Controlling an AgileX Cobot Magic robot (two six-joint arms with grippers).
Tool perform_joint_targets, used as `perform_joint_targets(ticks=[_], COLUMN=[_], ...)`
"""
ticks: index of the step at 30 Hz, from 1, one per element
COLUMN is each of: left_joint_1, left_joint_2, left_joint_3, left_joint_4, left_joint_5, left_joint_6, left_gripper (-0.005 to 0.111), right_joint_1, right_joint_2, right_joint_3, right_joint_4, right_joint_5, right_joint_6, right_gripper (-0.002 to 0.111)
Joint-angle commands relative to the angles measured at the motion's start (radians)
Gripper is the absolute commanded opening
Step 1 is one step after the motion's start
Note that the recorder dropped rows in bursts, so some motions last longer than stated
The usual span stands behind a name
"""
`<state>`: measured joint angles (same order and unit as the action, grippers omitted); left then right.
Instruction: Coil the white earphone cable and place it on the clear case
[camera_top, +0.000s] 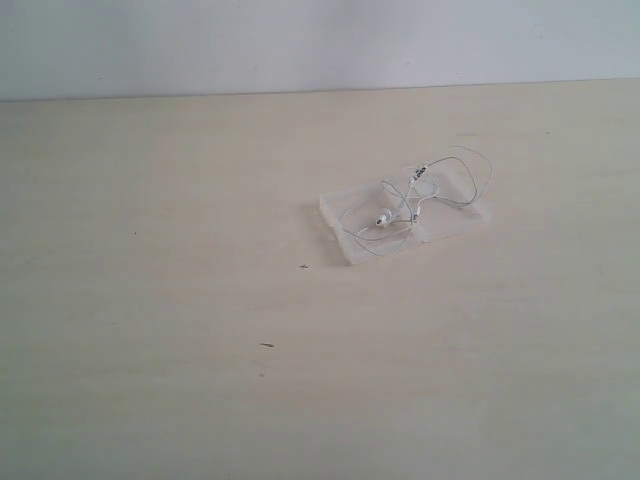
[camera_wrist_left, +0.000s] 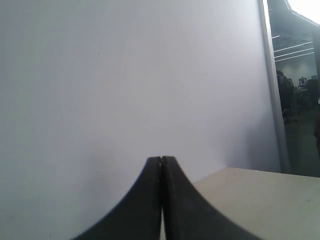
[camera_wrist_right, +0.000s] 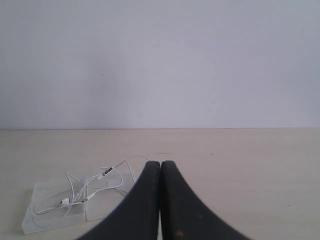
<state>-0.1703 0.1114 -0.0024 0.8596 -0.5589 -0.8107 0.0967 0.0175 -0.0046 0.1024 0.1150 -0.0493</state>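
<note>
The clear case (camera_top: 340, 235) lies opened flat on the pale wooden table, right of centre in the exterior view. The white earphone cable (camera_top: 470, 160) rests in loose loops on top of it, an earbud (camera_top: 383, 219) on the left half and the inline piece (camera_top: 422, 171) towards the back. Neither arm shows in the exterior view. My right gripper (camera_wrist_right: 160, 163) is shut and holds nothing; the case (camera_wrist_right: 35, 222) and the cable (camera_wrist_right: 116, 172) sit on the table beyond it, apart from it. My left gripper (camera_wrist_left: 161, 158) is shut and empty, facing a white wall.
A white wall (camera_top: 300, 40) runs behind the table's far edge. Small dark specks (camera_top: 267, 345) mark the tabletop left of the case. The left wrist view catches a table corner (camera_wrist_left: 250, 200) and a dim room (camera_wrist_left: 300, 90) past the wall's edge.
</note>
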Motion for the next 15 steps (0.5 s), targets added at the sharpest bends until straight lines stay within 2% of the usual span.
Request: perform_joint_targets(ticks=[1,12,15], left_joint_1=[0.000,0.000,-0.019], left_joint_2=[-0.008,-0.008,-0.008], left_joint_3=[0.002,0.002,0.002], left_joint_4=[0.001,0.001,0.017], left_joint_5=[0.004,0.004,0.011], left_joint_6=[-0.006,-0.006,0.061], left_gripper=[0.000,0.000,0.000], right_joint_1=[-0.004,-0.004,-0.004], right_joint_2=[-0.006,-0.006,-0.006], right_joint_3=[0.005,0.005,0.005], right_joint_4=[-0.006,-0.003,-0.003], right_joint_5=[-0.001,-0.001,-0.001], right_joint_6=[-0.001,-0.001,-0.001], right_gripper=[0.000,0.000,0.000])
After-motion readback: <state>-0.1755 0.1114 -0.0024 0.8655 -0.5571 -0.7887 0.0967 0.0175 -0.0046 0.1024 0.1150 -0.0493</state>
